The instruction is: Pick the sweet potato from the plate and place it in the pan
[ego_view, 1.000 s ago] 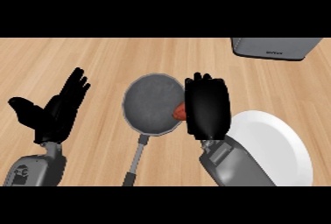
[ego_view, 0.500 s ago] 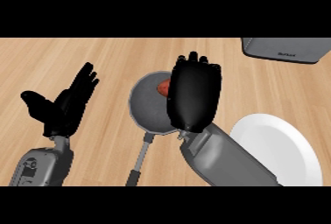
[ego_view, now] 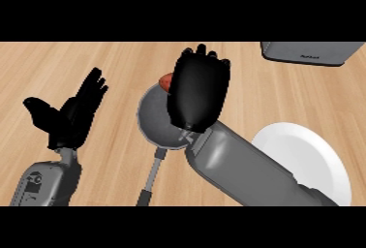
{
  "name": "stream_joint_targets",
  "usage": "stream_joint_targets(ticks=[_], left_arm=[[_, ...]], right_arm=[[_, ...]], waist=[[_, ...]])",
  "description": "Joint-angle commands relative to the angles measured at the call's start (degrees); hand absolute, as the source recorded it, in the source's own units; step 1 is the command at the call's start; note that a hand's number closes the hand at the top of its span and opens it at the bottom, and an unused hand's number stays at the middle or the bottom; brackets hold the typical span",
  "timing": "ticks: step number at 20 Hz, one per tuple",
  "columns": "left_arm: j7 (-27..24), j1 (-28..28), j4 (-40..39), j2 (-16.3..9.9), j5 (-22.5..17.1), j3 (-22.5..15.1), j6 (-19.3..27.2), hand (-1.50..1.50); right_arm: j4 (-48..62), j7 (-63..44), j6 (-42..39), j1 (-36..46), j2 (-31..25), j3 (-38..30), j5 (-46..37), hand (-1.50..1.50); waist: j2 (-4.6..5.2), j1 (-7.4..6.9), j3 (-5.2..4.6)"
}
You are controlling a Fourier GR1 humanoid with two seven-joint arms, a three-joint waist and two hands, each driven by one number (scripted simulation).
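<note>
The right hand (ego_view: 198,92), fingers seemingly curled on the sweet potato (ego_view: 166,81), hung over the pan (ego_view: 154,121) for release; the left hand (ego_view: 71,114) rested open.

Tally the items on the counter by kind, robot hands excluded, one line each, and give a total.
Pan: 1
Plate: 1
Sweet potato: 1, showing at the pan's far rim beside the right hand
Grey appliance at the far right edge: 1
Total: 4
</note>
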State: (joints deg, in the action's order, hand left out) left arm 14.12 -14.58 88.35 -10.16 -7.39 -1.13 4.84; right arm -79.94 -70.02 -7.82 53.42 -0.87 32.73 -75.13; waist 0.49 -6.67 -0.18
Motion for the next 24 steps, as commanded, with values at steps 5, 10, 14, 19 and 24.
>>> stream_joint_targets(ticks=[5,10,14,19,24], left_arm=[[0.11,-0.72,-0.36,-0.3,0.16,1.76,1.21,0.0],[-0.64,-1.43,-1.9,-1.09,-0.38,3.24,0.59,0.0],[-2.14,2.79,0.23,-1.68,-0.64,2.98,-0.94,0.0],[-0.5,1.87,2.08,-0.86,0.17,1.79,0.23,0.0],[-1.74,2.81,1.39,0.26,0.29,1.63,0.51,0.0]], right_arm=[[10.32,-9.92,15.6,-1.12,0.83,3.2,4.78,1.5],[16.05,-5.35,22.7,-2.76,0.84,3.89,8.86,1.5],[23.03,-5.79,25.89,-3.99,0.84,5.67,9.94,1.5],[22.73,-6.8,30.82,-9.62,0.84,-1.46,15.16,-1.5],[26.71,-0.1,37.38,-8.51,0.84,-1.28,21.98,-1.5]], waist=[[0.27,2.66,0.15],[0.4,3.17,0.15],[0.39,2.08,0.14],[0.3,2.9,0.28],[0.41,2.82,0.24]])
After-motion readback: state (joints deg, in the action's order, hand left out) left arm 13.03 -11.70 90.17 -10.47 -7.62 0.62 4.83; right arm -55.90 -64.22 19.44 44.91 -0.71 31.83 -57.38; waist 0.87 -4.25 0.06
